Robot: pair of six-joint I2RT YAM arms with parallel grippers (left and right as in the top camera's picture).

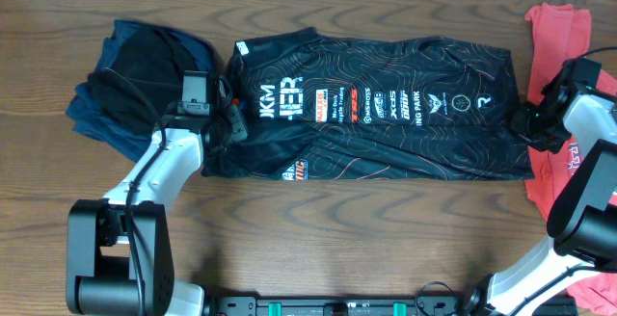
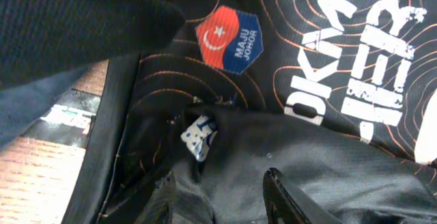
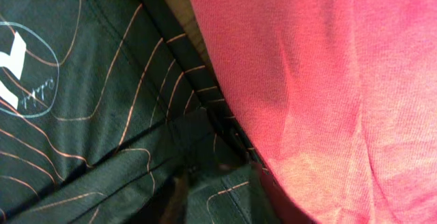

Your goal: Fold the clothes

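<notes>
Black jersey (image 1: pixel 386 104) spread flat across the bench (image 1: pixel 318 229), a claw at each end.
It lies between navy garments (image 1: pixel 125 94) and a coral T-shirt (image 1: pixel 559 27). The left claw (image 2: pixel 222 190) is part open over bunched cloth at its left edge. The right claw (image 1: pixel 525 121) is at its right hem, grip impossible to tell.

Black jersey (image 1: pixel 376 104), white lettering, orange contour lines, lies flat between my left gripper (image 1: pixel 224 123) and right gripper (image 1: pixel 528 121). Coral-red shirt (image 1: pixel 559 27) just outside right fingers, navy pile (image 1: pixel 135 85) outside left.
</notes>
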